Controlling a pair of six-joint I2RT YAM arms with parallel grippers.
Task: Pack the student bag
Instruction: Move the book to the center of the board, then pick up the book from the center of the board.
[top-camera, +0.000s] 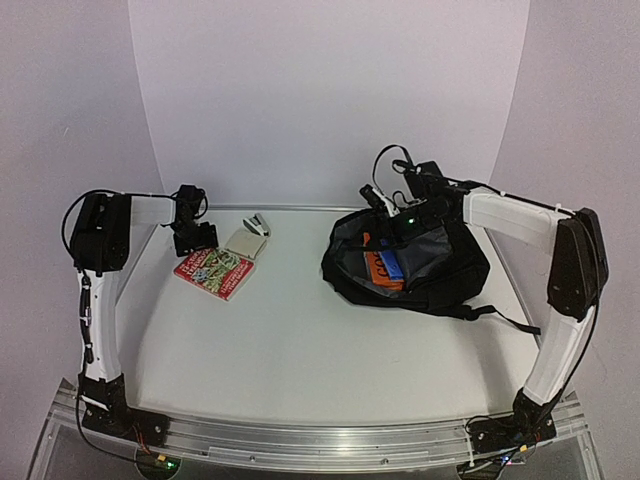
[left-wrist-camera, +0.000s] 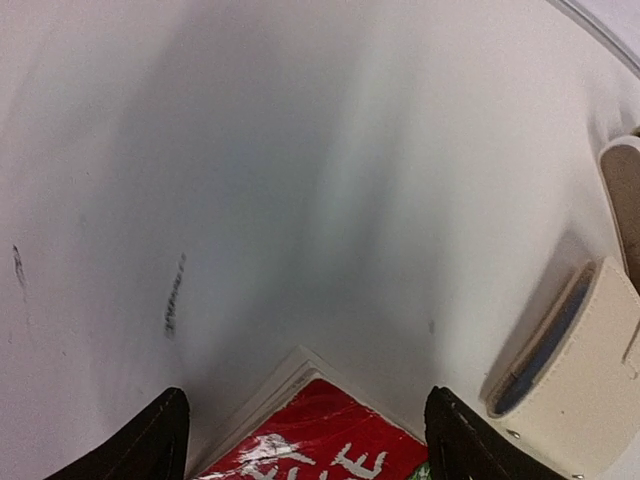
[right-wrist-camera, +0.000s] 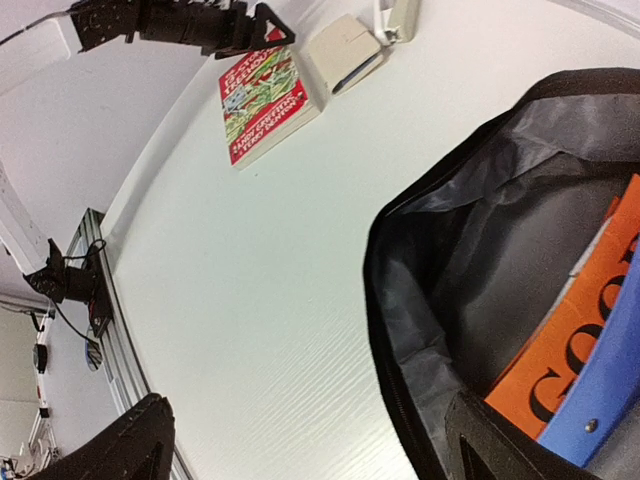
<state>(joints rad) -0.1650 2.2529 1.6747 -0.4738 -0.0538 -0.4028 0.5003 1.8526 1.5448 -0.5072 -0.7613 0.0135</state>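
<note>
Left pincer (left-wrist-camera: 307, 402) hovered low over the far-left part of the tabletop (top-camera: 300, 340), fingers apart and straddling the far corner of the red book (left-wrist-camera: 325, 452). No contact between pads and cover could be confirmed, because the wrist view cut both fingers off at the bottom edge. The red book lay flat, its long axis running roughly left to right and slanting a little toward the near edge on its right end. Just beside it on the far right sat a cream case (top-camera: 243, 241), and beyond that a small white stapler (top-camera: 259, 222). Whether case and book touched could not be told. The student bag (top-camera: 440, 272) lay well apart to the right of the left pincer, on its side with its mouth gaping toward the left and upward and the grey lining showing. The left arm was clearly the nearer one to the book, the right arm the nearer one to the bag. Judgement: the book would have to travel rightward across the bare middle of the tabletop to reach that mouth. Right pincer (right-wrist-camera: 305, 425) hung over the bag's opening, fingers spread wide and holding nothing. Inside, an orange book (right-wrist-camera: 560, 370) and a blue item (right-wrist-camera: 612, 385) were partly visible. The bag's depth and remaining room were hidden.
</note>
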